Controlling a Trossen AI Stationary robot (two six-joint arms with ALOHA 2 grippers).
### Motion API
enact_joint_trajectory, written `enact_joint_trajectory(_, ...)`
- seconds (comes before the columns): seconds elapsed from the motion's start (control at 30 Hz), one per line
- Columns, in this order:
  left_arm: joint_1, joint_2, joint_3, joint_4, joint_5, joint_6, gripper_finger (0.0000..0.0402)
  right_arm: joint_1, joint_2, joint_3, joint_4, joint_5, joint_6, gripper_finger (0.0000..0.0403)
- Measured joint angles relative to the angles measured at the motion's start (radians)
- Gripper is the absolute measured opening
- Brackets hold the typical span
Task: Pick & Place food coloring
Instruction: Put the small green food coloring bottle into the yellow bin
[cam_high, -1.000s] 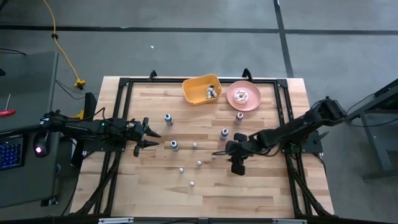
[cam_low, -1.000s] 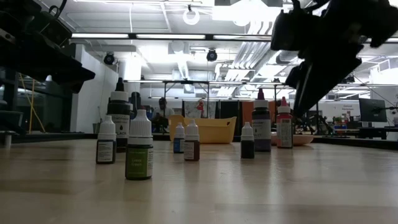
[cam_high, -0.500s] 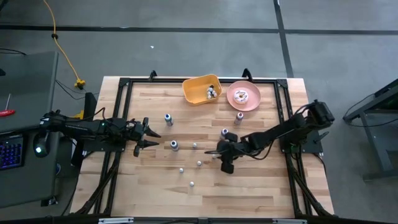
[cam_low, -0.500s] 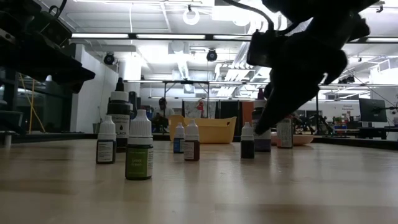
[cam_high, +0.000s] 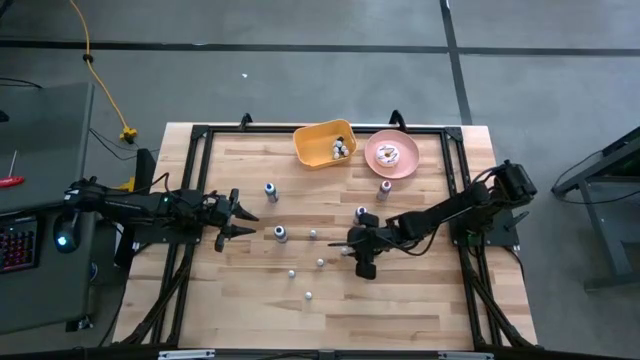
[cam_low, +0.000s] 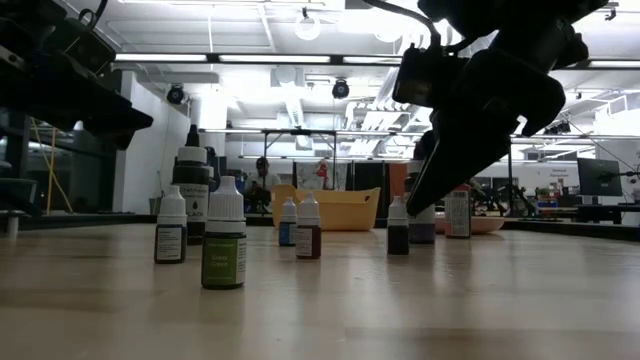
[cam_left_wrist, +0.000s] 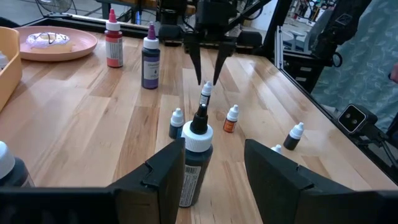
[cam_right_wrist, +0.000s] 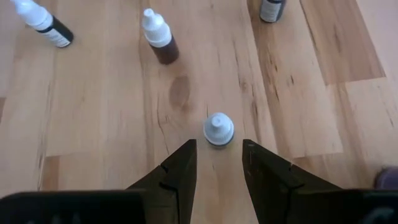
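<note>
Hovering my right gripper (cam_high: 344, 245) over mid-table, fingers (cam_right_wrist: 177, 171) spread with a gap, straddling a small white-capped food coloring bottle (cam_right_wrist: 219, 129) that stands upright on the wooden table (cam_high: 400, 300); fingers not touching it, nothing held. In the left wrist view the same gripper (cam_left_wrist: 210, 68) hangs tips-down just above that bottle (cam_left_wrist: 206, 96). My left gripper (cam_high: 243, 223) waits at the table's left side, jaws apart and empty, a tall dark bottle (cam_left_wrist: 194, 163) standing right in front of it. Other small bottles are scattered across the middle of the table; a purple bottle (cam_left_wrist: 150, 56) and a red one (cam_left_wrist: 112, 46) stand at the far right near the pink plate (cam_high: 405, 166). Yellow bin (cam_high: 318, 140) at the far edge already has a few bottles in it.
</note>
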Motion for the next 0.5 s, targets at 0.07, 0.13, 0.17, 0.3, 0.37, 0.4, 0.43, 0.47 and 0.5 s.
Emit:
enact_joint_trajectory(0.07, 0.0, 0.0, 0.0, 0.0, 0.0, 0.0, 0.0163, -0.005, 0.0, 0.0, 0.006, -0.014, -0.02, 0.0119)
enact_joint_trajectory(0.13, 0.0, 0.0, 0.0, 0.0, 0.0, 0.0, 0.0163, -0.011, 0.0, 0.0, 0.007, -0.013, -0.041, 0.0119)
enact_joint_trajectory(0.17, 0.0, 0.0, 0.0, 0.0, 0.0, 0.0, 0.0163, -0.013, 0.0, 0.0, 0.006, -0.012, -0.048, 0.0119)
enact_joint_trajectory(0.3, 0.0, 0.0, 0.0, 0.0, 0.0, 0.0, 0.0163, -0.028, 0.0, 0.0, 0.007, -0.019, -0.076, 0.0119)
enact_joint_trajectory(0.37, 0.0, 0.0, 0.0, 0.0, 0.0, 0.0, 0.0163, -0.032, 0.0, 0.0, 0.007, -0.032, -0.096, 0.0119)
enact_joint_trajectory(0.4, 0.0, 0.0, 0.0, 0.0, 0.0, 0.0, 0.0163, -0.032, 0.0, 0.0, 0.007, -0.042, -0.107, 0.0119)
enact_joint_trajectory(0.43, 0.0, 0.0, 0.0, 0.0, 0.0, 0.0, 0.0163, -0.032, 0.0, 0.0, 0.007, -0.053, -0.118, 0.0119)
enact_joint_trajectory(0.47, 0.0, 0.0, 0.0, 0.0, 0.0, 0.0, 0.0163, -0.032, 0.0, 0.0, 0.007, -0.065, -0.127, 0.0119)
enact_joint_trajectory(0.5, 0.0, 0.0, 0.0, 0.0, 0.0, 0.0, 0.0163, -0.031, 0.0, 0.0, 0.007, -0.071, -0.129, 0.0119)
